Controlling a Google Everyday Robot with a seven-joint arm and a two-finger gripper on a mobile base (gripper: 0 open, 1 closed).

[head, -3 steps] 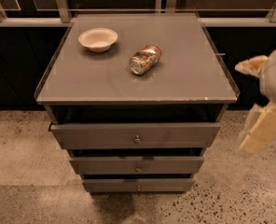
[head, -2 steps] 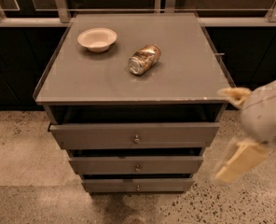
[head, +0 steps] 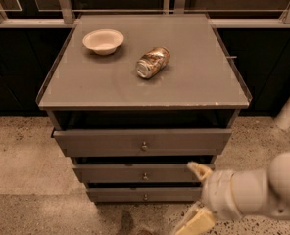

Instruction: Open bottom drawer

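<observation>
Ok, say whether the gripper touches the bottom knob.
Apart. The camera view shows bare bottom drawer front between its knob and the gripper, low at right.

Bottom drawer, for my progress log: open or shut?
Looks shut: the bottom drawer shows no interior behind its front. The gripper, open, hovers right of its knob.

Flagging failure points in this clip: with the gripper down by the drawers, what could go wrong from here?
The open gripper sits to the right of the small knob on the bottom drawer, its upper finger level with the middle drawer, so it might catch the wrong front. That knob is small; the grip may slip off. A jolt could roll the can lying on its side on the cabinet top.
</observation>
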